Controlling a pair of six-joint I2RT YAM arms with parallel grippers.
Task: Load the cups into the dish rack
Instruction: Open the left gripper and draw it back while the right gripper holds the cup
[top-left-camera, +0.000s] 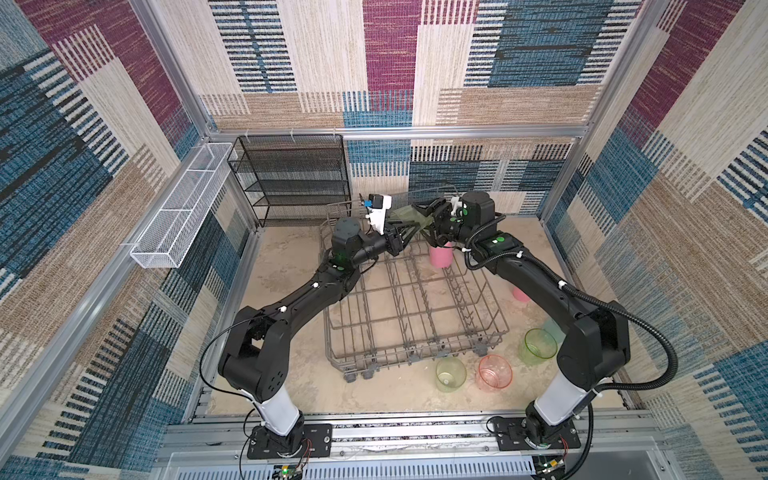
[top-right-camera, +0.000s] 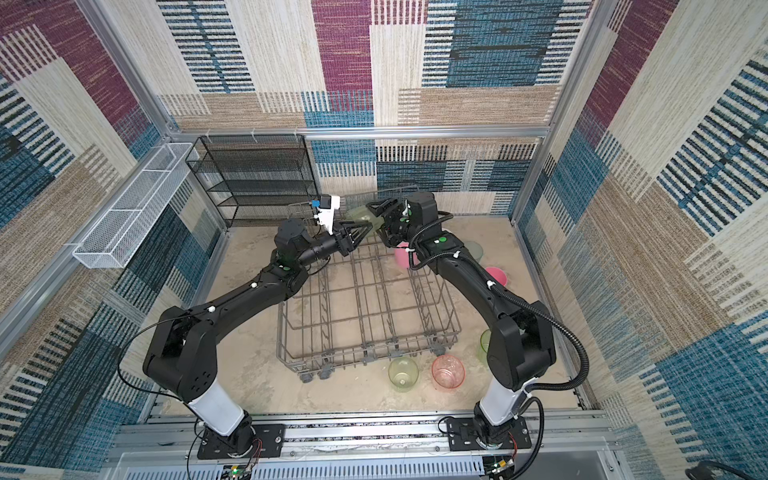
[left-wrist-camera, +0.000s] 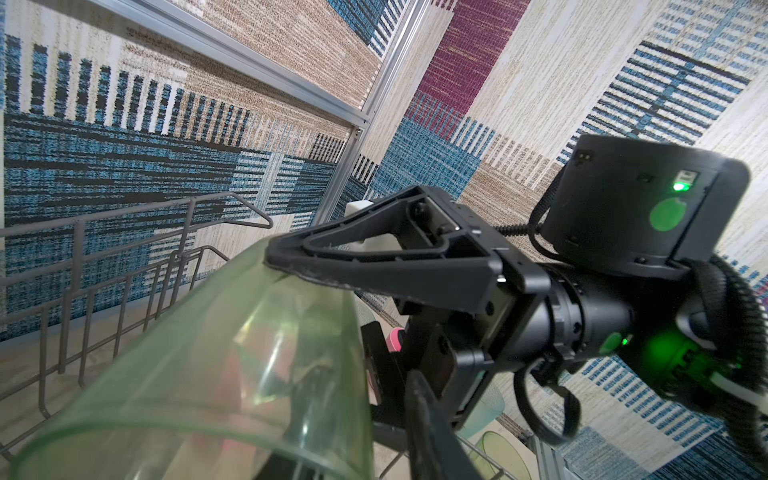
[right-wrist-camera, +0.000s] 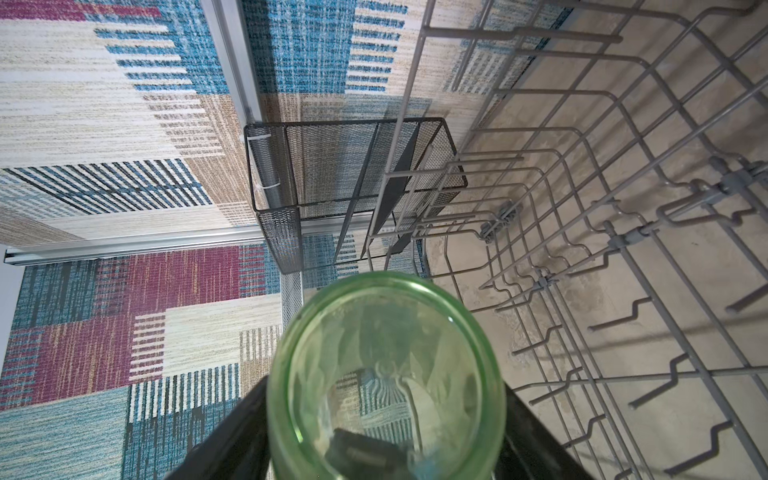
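Cup (right-wrist-camera: 386, 365): likely light, slick, thin-walled; over rack's (top-left-camera: 415, 351) 12 o'clock edge.
Right gripper (top-left-camera: 423, 220): clamped across cup's body.
Left gripper (top-left-camera: 404, 231): grip unclear.

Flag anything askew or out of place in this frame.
The dish rack sits skewed on the table, its near side not parallel to the front edge. A green cup hangs sideways over its far end, gripped by the right gripper, the left gripper at its mouth. No spill or damage visible.
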